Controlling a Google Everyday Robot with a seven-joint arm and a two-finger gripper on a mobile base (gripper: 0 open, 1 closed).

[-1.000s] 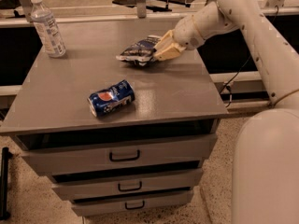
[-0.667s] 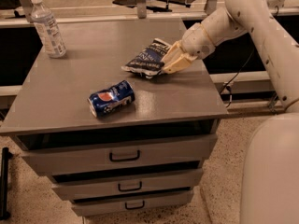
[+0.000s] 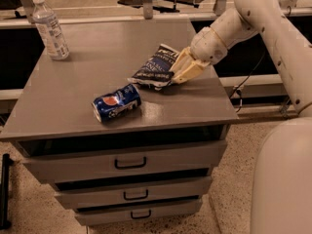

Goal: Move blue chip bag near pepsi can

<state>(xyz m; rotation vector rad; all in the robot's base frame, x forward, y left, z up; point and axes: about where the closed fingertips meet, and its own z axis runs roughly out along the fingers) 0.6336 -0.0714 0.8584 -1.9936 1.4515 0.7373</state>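
Camera view: my gripper (image 3: pixel 181 68) over right side of tabletop (image 3: pixel 87 72), opening to release blue chip bag (image 3: pixel 155 67) at its right edge. Bag dark navy, crinkled, white lettering, tilted, low corner just beside pepsi can (image 3: pixel 116 103).

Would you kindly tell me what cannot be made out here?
Camera view, claw letting go of the bag's right edge:
- Bag lettering: too small.
- Bottle label: too small.
- Drawer contents: hidden by fronts.
- Arm: cut off by top and right edges.
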